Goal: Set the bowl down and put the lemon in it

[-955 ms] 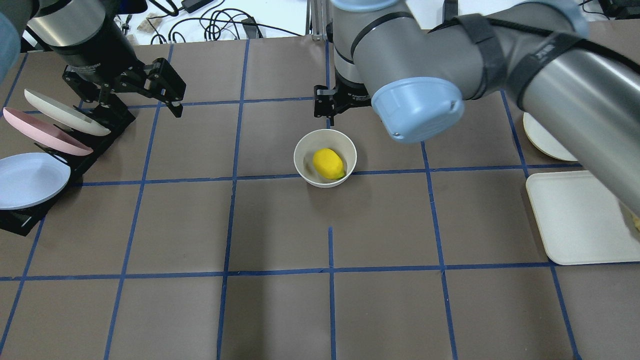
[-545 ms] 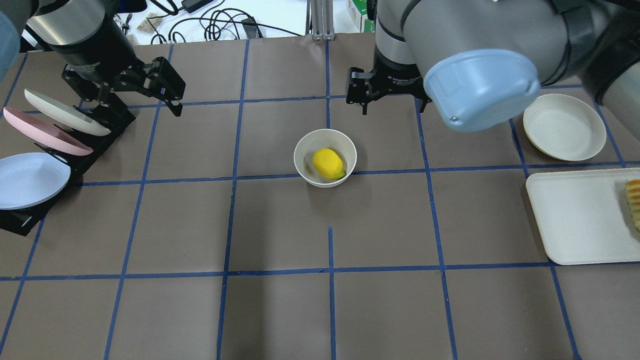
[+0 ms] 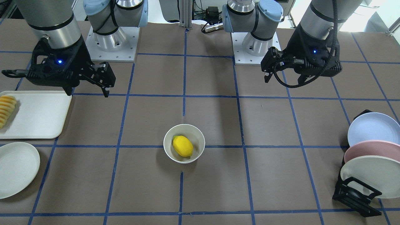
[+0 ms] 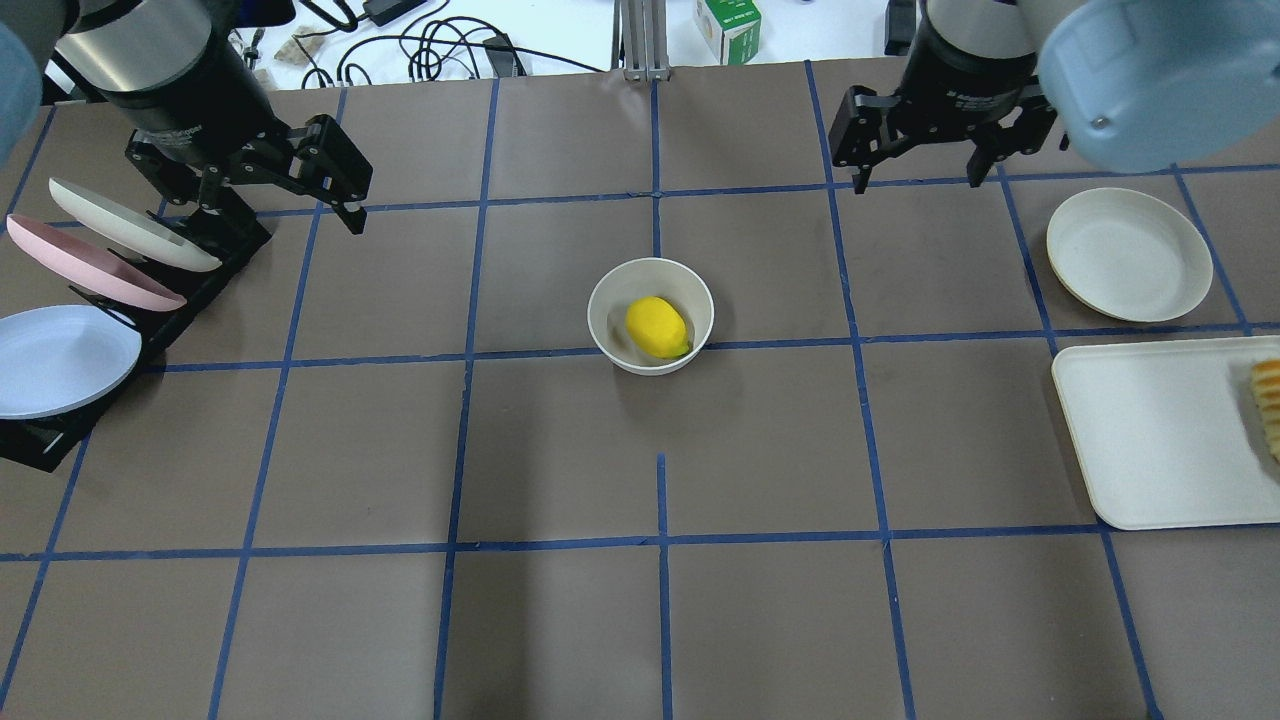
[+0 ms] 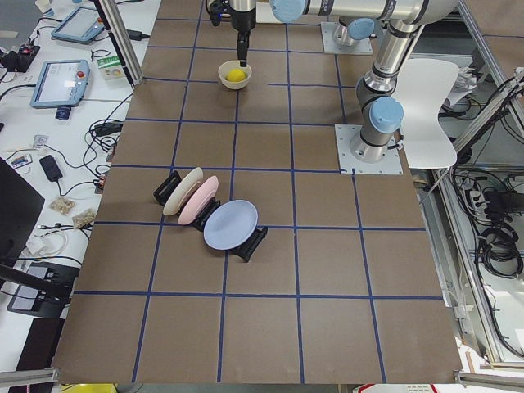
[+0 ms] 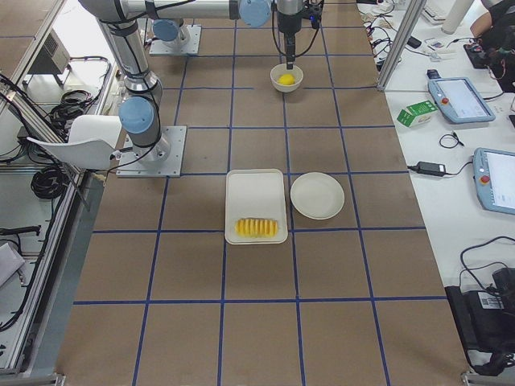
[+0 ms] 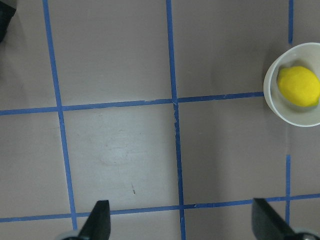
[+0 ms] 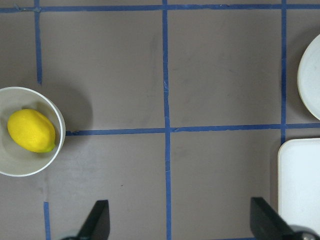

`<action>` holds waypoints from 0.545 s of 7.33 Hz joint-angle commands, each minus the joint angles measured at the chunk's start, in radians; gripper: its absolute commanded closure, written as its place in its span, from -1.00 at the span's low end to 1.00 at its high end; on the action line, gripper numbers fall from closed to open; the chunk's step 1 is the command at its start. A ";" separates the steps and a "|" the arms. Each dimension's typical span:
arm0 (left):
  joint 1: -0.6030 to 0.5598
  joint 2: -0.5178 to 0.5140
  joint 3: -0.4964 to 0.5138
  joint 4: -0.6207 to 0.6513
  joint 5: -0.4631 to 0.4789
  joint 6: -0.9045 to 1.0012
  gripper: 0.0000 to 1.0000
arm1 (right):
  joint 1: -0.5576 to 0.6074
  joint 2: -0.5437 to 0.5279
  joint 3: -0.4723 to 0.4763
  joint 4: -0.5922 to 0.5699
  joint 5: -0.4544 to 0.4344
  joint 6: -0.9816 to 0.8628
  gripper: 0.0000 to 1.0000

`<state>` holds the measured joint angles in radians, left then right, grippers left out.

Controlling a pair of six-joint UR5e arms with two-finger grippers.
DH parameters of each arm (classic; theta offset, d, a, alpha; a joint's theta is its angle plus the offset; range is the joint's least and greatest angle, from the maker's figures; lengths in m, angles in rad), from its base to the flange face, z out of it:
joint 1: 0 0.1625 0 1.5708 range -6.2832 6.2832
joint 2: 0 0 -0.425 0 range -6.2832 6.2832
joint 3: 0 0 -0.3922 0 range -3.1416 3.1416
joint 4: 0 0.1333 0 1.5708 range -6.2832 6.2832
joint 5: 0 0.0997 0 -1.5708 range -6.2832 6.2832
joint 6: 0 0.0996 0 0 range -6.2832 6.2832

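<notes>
Overhead exterior view: the bowl stands upright near the middle of the table, touching a blue tape line on its near side. The lemon lies inside it, toward the right and near part of the bowl's floor, with 1 pointed end aimed at the near-right wall.

The left gripper hangs above the far left of the table, well apart from the bowl. Its 2 fingers are spread wide with nothing between them. Its wrist camera looks down on bare table, with the bowl and lemon at the right edge of that picture.

The right gripper hangs above the far right of the table, also well apart from the bowl. Its fingers are spread wide too and grip nothing.

At the left edge a black rack holds 3 plates leaning on edge: cream, pink and blue. At the right a shallow cream plate lies flat, and just nearer than it lies a white tray carrying sliced yellow food at its right end.
</notes>
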<state>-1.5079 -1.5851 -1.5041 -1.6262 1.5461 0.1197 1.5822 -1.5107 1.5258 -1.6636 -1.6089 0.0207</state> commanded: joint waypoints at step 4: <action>0.000 -0.004 -0.001 0.000 -0.003 0.000 -1.00 | -0.013 -0.016 0.005 0.016 0.015 -0.013 -1.00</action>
<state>-1.5079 -1.5871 -1.5048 -1.6260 1.5432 0.1197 1.5692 -1.5255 1.5302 -1.6485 -1.5942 0.0082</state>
